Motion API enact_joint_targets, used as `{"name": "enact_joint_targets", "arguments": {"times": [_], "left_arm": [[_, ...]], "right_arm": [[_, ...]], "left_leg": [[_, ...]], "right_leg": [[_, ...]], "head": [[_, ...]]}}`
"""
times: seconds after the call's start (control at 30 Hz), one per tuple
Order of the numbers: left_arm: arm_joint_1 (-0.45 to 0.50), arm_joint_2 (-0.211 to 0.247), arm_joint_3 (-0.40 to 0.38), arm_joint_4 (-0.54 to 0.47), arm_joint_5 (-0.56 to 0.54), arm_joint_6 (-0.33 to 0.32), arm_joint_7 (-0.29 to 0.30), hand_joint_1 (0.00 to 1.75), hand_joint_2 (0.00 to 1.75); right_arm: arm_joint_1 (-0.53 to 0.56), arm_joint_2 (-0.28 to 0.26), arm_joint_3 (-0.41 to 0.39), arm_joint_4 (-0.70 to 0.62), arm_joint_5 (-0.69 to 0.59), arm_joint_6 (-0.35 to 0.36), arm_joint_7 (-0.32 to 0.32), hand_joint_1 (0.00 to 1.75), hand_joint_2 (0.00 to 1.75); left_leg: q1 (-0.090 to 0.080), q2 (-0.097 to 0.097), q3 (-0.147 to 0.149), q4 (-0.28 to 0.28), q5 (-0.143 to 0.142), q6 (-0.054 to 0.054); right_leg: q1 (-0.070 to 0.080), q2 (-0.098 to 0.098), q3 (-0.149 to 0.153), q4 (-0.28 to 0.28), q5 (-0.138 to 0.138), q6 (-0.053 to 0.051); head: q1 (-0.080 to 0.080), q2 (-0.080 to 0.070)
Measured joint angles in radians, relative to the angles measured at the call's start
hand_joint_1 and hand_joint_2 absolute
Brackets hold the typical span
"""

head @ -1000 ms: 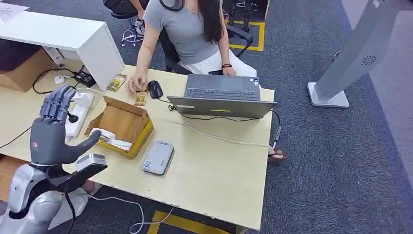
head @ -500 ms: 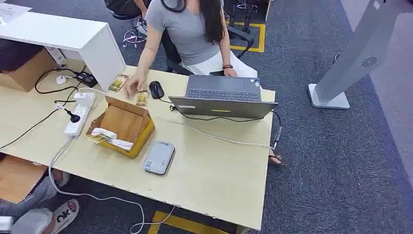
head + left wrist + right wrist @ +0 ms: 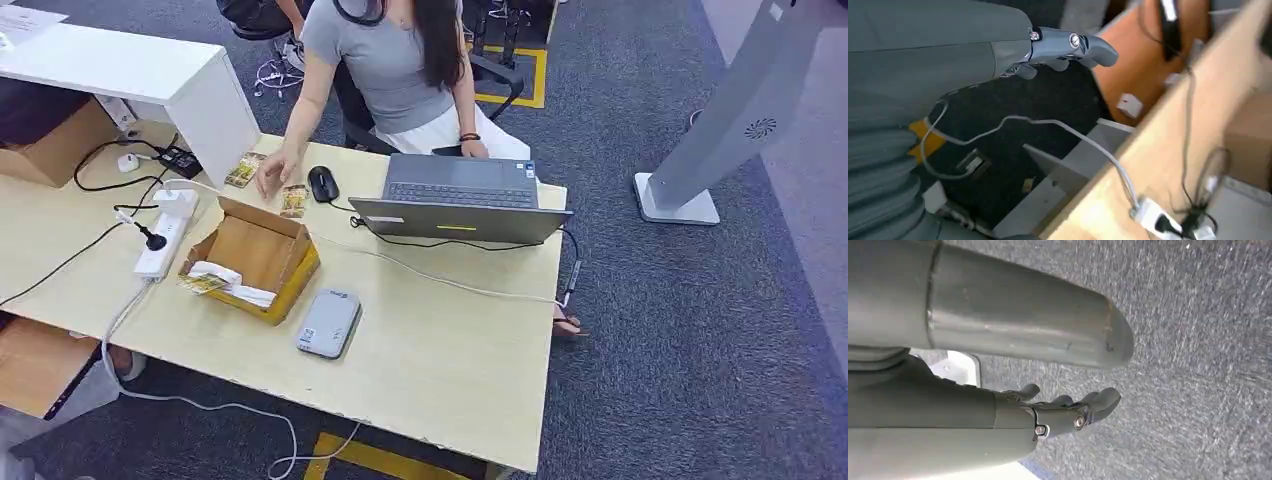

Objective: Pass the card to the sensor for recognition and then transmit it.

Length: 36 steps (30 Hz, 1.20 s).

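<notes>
The grey card sensor (image 3: 328, 323) lies flat near the table's front edge. Just left of it an open cardboard box (image 3: 255, 256) holds several cards (image 3: 214, 279) at its near end. A person across the table rests a hand (image 3: 270, 178) beside a loose card (image 3: 293, 201); another card (image 3: 243, 169) lies further left. In the left wrist view my left hand (image 3: 1063, 47) is beside the table edge (image 3: 1168, 140), fingers stretched out and holding nothing. My right hand (image 3: 1068, 412) hangs over grey carpet with its fingers apart and nothing in them.
An open laptop (image 3: 458, 198) and a mouse (image 3: 321, 183) sit at the table's far side, with a cable trailing across the top. A power strip (image 3: 166, 232) lies left of the box. A white cabinet (image 3: 140, 70) stands at the back left and a grey stand (image 3: 735, 110) at the right.
My left hand, raised by the table's front left a second ago, has dropped out of the head view. The person's hand has barely shifted.
</notes>
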State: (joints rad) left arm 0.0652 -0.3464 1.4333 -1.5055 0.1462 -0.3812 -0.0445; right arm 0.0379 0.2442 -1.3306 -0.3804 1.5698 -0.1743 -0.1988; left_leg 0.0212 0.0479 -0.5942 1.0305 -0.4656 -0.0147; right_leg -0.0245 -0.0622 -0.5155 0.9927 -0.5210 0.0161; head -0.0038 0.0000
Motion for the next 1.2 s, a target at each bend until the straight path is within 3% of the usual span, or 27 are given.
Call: {"name": "enact_joint_targets", "arguments": {"times": [0.03,0.13,0.17,0.27,0.3,0.33,0.37,0.47,0.53,0.57,0.6,1.0,1.03,1.07,1.17,1.2], "left_arm": [[-0.018,-0.004,0.024,0.037,0.061,0.038,0.053,0.00,1.75],[-0.044,-0.011,0.069,0.185,0.104,0.161,0.043,0.00,1.75],[-0.047,-0.013,0.074,0.224,0.092,0.185,0.030,0.00,0.00],[-0.051,-0.019,0.081,0.376,0.019,0.241,-0.002,0.00,0.00],[-0.053,-0.022,0.081,0.418,-0.011,0.259,-0.001,0.00,0.00],[-0.055,-0.022,0.080,0.451,-0.037,0.275,0.006,0.00,0.00],[-0.055,-0.022,0.079,0.483,-0.067,0.293,0.016,0.00,1.75],[-0.049,-0.021,0.041,0.566,-0.186,0.332,0.023,0.00,1.75],[-0.043,-0.013,-0.035,0.620,-0.212,0.340,0.021,0.00,1.75],[-0.043,-0.010,-0.058,0.635,-0.215,0.343,0.021,0.00,0.00],[-0.043,-0.007,-0.076,0.648,-0.215,0.345,0.021,0.00,0.00],[-0.015,0.051,-0.342,0.760,-0.206,0.353,0.021,0.00,0.00],[-0.012,0.058,-0.366,0.767,-0.205,0.353,0.021,0.07,0.00],[-0.010,0.064,-0.386,0.774,-0.205,0.353,0.022,0.66,0.00],[-0.004,0.079,-0.446,0.792,-0.200,0.354,0.023,0.66,0.00],[-0.002,0.084,-0.466,0.799,-0.198,0.354,0.023,1.75,0.00]], "right_arm": [[-0.004,-0.003,0.000,0.018,0.000,-0.009,0.016,0.00,0.00],[-0.014,-0.011,0.004,0.061,0.000,-0.028,0.041,0.00,0.00],[-0.016,-0.013,0.005,0.071,0.000,-0.031,0.041,0.00,0.00],[-0.027,-0.018,0.006,0.105,0.000,-0.040,0.041,0.00,0.00],[-0.031,-0.019,0.006,0.115,0.000,-0.040,0.041,0.00,1.75],[-0.034,-0.019,0.006,0.120,0.000,-0.041,0.041,0.00,1.75],[-0.037,-0.020,0.007,0.126,0.000,-0.041,0.041,0.00,1.75],[-0.039,-0.026,0.020,0.139,-0.013,-0.031,0.050,0.00,1.75],[-0.038,-0.034,0.059,0.143,-0.055,-0.023,0.056,0.00,1.75],[-0.038,-0.038,0.076,0.143,-0.075,-0.020,0.059,0.00,1.75],[-0.037,-0.041,0.091,0.144,-0.098,-0.016,0.061,0.00,0.00],[-0.017,-0.087,0.317,0.137,-0.387,0.021,0.087,0.00,0.00],[-0.014,-0.091,0.338,0.135,-0.413,0.026,0.091,0.00,0.00],[-0.011,-0.093,0.356,0.133,-0.435,0.027,0.093,0.00,0.00],[-0.005,-0.103,0.414,0.126,-0.505,0.035,0.100,0.00,0.00],[-0.003,-0.106,0.432,0.124,-0.529,0.038,0.102,0.00,0.00]], "left_leg": [[0.000,0.000,0.000,0.000,0.000,0.000],[-0.001,0.000,0.001,0.000,0.000,0.000],[-0.001,0.000,0.001,0.000,0.000,0.000],[0.000,0.000,0.001,0.001,0.000,0.000],[0.000,0.000,0.001,0.001,0.000,0.000],[0.000,0.000,0.001,0.001,0.000,0.000],[0.000,0.000,0.001,0.001,0.000,0.000],[0.000,0.000,0.001,0.001,0.000,0.000],[0.000,0.000,0.001,0.001,0.000,0.000],[0.000,0.000,0.001,0.001,0.000,0.000],[0.000,0.000,0.001,0.001,0.000,0.000],[0.000,0.000,0.001,0.001,0.000,0.000],[0.000,0.000,0.001,0.001,0.000,0.000],[0.000,0.000,0.000,0.001,0.000,0.000],[0.000,0.000,0.000,0.001,0.000,0.000],[0.000,0.000,0.000,0.001,0.000,0.000]], "right_leg": [[0.000,0.000,0.000,0.000,0.000,0.000],[-0.001,0.000,0.000,0.000,0.000,0.000],[-0.001,0.000,0.000,0.000,0.000,0.000],[-0.001,0.000,0.000,0.000,0.000,0.000],[-0.001,0.000,0.000,0.000,0.000,0.001],[-0.001,0.000,0.000,0.000,0.000,0.001],[-0.001,0.000,0.000,0.000,0.000,0.001],[-0.001,0.000,0.000,0.000,0.001,0.001],[-0.001,0.000,0.000,0.000,0.001,0.001],[-0.001,0.000,0.000,0.000,0.001,0.001],[0.000,0.000,0.000,0.000,0.001,0.001],[0.000,0.000,0.000,0.000,0.001,0.001],[0.000,0.000,0.000,0.000,0.001,0.001],[0.000,0.000,0.000,0.000,0.001,0.001],[0.000,0.000,0.000,0.000,0.001,0.001],[-0.001,0.000,0.000,0.000,0.001,0.001]], "head": [[0.000,0.000],[0.000,0.000],[0.000,0.000],[0.001,0.000],[0.000,0.000],[0.001,0.000],[0.001,0.000],[0.001,0.000],[0.001,0.000],[0.001,0.000],[0.001,0.000],[0.001,0.000],[0.001,0.000],[0.001,0.000],[0.001,0.000],[0.001,0.000]]}}
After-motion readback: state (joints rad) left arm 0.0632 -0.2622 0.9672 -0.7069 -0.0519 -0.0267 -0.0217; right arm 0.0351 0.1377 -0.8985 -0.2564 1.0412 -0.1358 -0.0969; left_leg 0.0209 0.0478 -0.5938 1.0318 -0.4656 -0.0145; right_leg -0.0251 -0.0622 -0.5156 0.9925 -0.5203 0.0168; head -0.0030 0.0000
